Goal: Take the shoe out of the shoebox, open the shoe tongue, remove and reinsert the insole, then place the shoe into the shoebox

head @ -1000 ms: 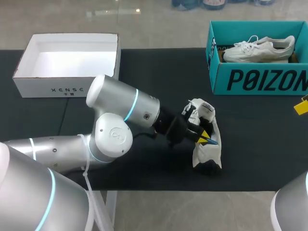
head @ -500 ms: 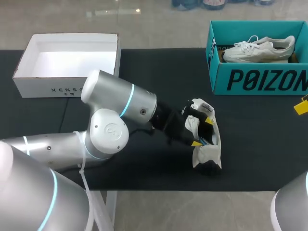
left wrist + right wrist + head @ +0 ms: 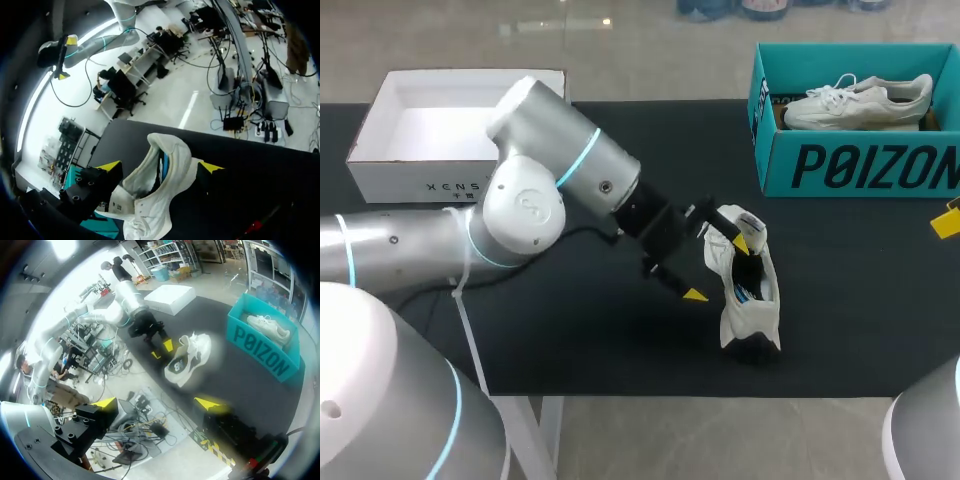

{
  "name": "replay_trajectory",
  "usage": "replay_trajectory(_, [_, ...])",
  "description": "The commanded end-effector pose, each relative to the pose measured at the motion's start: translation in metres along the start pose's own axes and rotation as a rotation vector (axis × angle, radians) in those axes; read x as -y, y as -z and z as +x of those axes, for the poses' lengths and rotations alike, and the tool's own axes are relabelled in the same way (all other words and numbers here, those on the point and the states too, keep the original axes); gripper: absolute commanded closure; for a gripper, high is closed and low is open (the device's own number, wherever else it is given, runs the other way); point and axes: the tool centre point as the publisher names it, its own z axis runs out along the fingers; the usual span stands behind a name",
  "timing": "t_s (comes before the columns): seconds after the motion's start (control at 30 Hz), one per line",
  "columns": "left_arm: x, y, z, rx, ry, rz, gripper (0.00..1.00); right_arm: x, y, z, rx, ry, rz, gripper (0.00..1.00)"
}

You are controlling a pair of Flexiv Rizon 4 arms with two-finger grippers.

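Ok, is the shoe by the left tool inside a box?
No, the shoe by the left tool lies on the black table, outside the teal shoebox.

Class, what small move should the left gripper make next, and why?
Probably close the left gripper on the tongue and draw it back: its fingers stand open on either side of the shoe, which lies on the table, with nothing gripped yet.

Black table [image 3: 570, 330]; at its back right — teal box [image 3: 860, 165] (sneaker [image 3: 860, 103] inside).
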Motion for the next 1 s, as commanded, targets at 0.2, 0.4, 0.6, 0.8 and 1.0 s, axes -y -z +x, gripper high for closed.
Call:
replay_trajectory(0.2, [-0.001,0.006,-0.006,-0.375,0.039,0.028,0.00,-0.003,0.000,-0.001,-0.003,-0.002,0.006,0.00])
replay_trajectory(0.4, [-0.001,0.006,-0.006,-0.375,0.039,0.028,0.00,-0.003,0.000,-0.001,-0.003,-0.002,0.006,0.00])
replay_trajectory(0.6, [-0.001,0.006,-0.006,-0.375,0.039,0.028,0.00,-0.003,0.000,-0.001,-0.003,-0.002,0.006,0.00])
replay_trajectory(0.8, [-0.001,0.006,-0.006,-0.375,0.039,0.028,0.00,-0.003,0.000,-0.001,-0.003,-0.002,0.006,0.00])
replay_trajectory(1.0, [0.004,-0.005,-0.012,-0.614,0.005,-0.100,0.00,-0.003,0.000,-0.001,-0.003,-0.002,0.006,0.00])
